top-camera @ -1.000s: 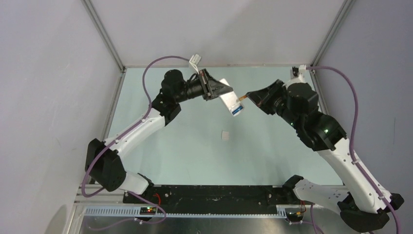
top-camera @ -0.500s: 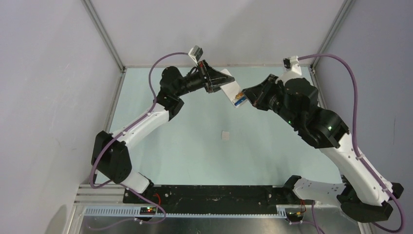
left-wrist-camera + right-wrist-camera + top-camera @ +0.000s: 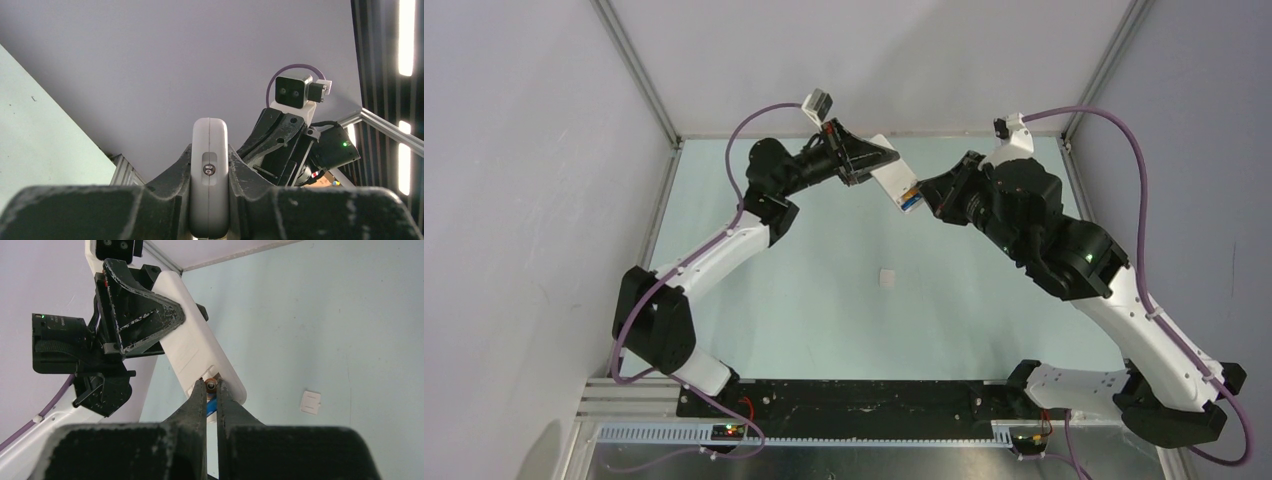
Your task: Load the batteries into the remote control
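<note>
My left gripper (image 3: 871,165) is shut on the white remote control (image 3: 894,177) and holds it in the air at the back of the table, plain back showing. In the left wrist view the remote (image 3: 210,165) stands edge-on between the jaws. My right gripper (image 3: 929,195) is shut on the orange battery (image 3: 212,385) and holds its end at the open compartment at the remote's (image 3: 200,350) lower end. The blue battery (image 3: 211,405) lies in that compartment, just below the orange one. Both show as a small blue and orange spot in the top view (image 3: 909,199).
A small white square piece (image 3: 886,277), perhaps the battery cover, lies flat on the pale green table; it also shows in the right wrist view (image 3: 310,402). Grey walls and metal frame posts close in the back and sides.
Both arms have lifted and moved toward the back. The remote has risen and tilted, and the right gripper has closed in on its lower end with the orange battery.
</note>
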